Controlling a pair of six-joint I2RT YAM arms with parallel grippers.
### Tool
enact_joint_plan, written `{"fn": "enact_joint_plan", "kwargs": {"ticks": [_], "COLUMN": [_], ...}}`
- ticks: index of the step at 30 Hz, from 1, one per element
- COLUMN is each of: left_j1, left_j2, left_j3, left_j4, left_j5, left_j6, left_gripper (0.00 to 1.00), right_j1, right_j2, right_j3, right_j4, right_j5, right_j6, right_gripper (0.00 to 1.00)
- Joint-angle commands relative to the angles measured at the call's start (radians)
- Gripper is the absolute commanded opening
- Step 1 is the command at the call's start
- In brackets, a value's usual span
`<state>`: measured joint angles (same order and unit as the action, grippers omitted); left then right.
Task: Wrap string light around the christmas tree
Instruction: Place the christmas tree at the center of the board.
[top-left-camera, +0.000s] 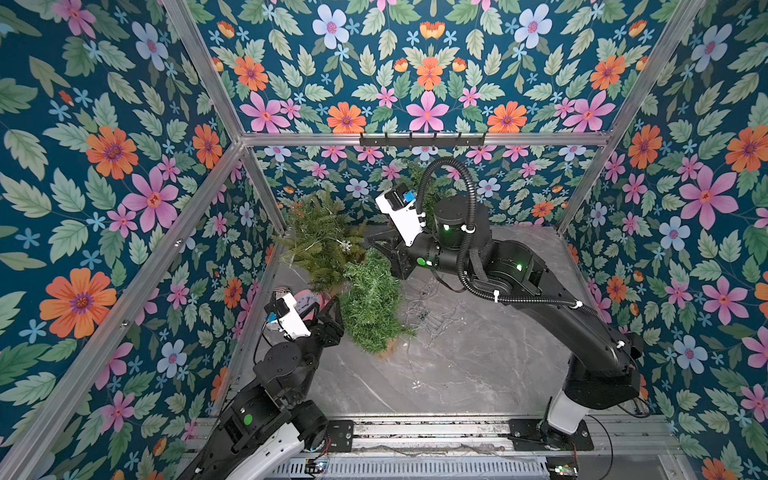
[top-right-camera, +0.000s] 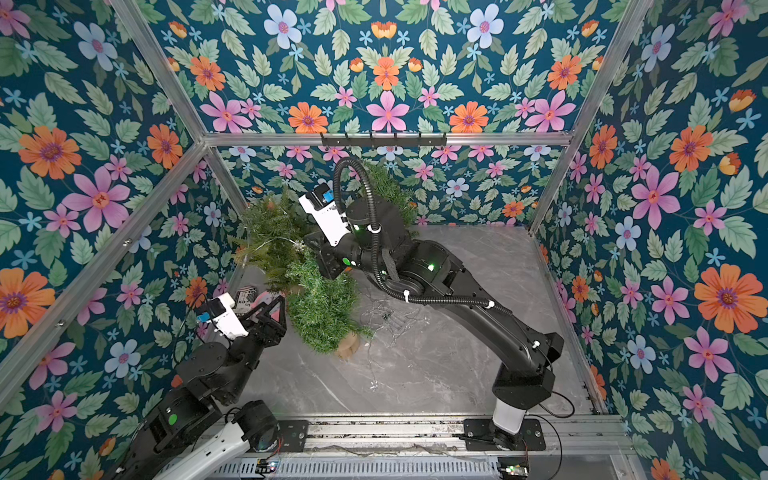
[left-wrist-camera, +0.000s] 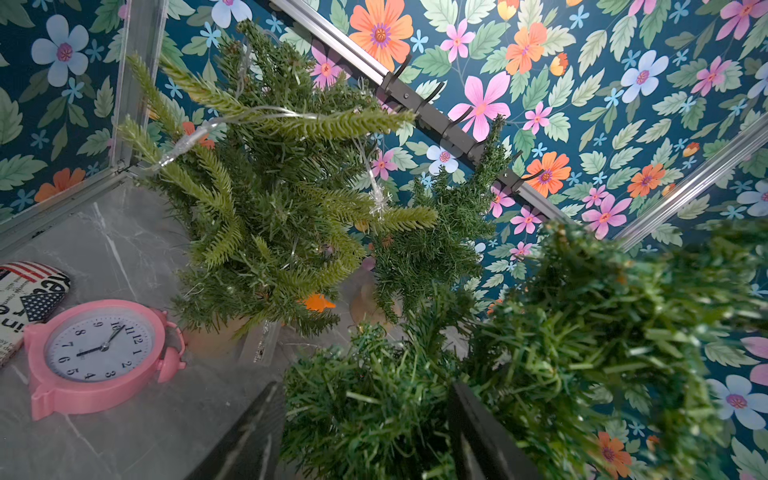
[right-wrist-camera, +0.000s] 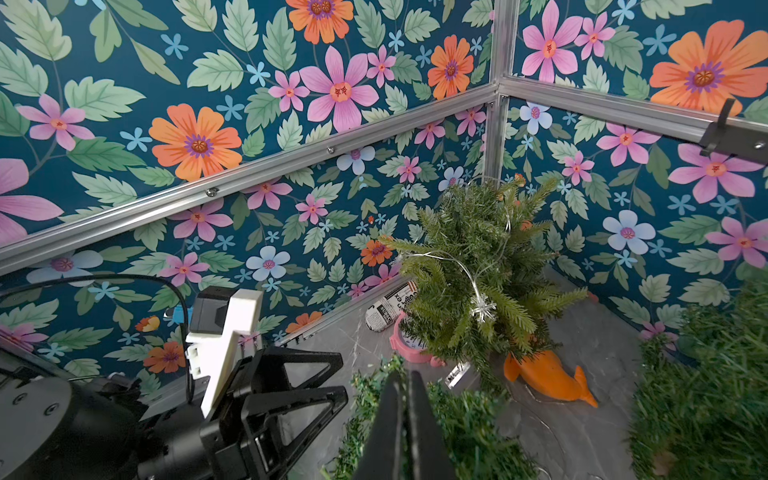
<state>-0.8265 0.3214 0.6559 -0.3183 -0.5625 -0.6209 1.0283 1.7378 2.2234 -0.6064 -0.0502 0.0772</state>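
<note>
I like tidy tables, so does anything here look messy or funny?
Yes. A tangle of string light lies loose in the middle of the table, while only a bit hangs on the light green tree. The pink alarm clock lies flat on its back instead of standing.

Grey marble worktop (top-left-camera: 457, 374) carries small trees (top-left-camera: 370, 307), a pink clock (left-wrist-camera: 95, 353), a printed pouch (left-wrist-camera: 25, 291), an orange toy (right-wrist-camera: 544, 376) and loose string light (top-left-camera: 428, 309).

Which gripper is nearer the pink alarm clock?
Left. The left gripper is well above the table but closer to the pink alarm clock, jaws part open just short of the foliage of the front tree. The right gripper, shut, is farther back, past that tree's top.
</note>
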Motion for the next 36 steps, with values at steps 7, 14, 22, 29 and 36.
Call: {"fn": "enact_joint_plan", "kwargs": {"ticks": [7, 14, 22, 29, 36], "left_j1": [0.0, 0.0, 0.0, 0.0, -0.001], "left_j2": [-0.013, 0.007, 0.042, 0.071, 0.041], "left_j3": [-0.004, 0.0, 0.018, 0.042, 0.038], "left_j4": [-0.019, -0.01, -0.015, -0.033, -0.05], "left_j5": [-0.023, -0.022, -0.012, 0.018, 0.004], "left_j6": [0.0, 0.0, 0.003, 0.016, 0.024], "left_gripper": [0.65, 0.65, 0.66, 0.67, 0.68], "right_j1": [0.009, 0.011, 0.011, 0.012, -0.094], "right_j2": [-0.07, -0.124, -0.19, -0.413, -0.705], "right_j3": [-0.191, -0.214, -0.204, -0.376, -0.802], "right_j4": [0.144, 0.18, 0.181, 0.257, 0.3], "right_j5": [0.031, 0.025, 0.115, 0.329, 0.513], "right_j6": [-0.017, -0.034, -0.107, -0.182, -0.162], "right_gripper": [0.04, 0.39, 0.77, 0.88, 0.91]}}
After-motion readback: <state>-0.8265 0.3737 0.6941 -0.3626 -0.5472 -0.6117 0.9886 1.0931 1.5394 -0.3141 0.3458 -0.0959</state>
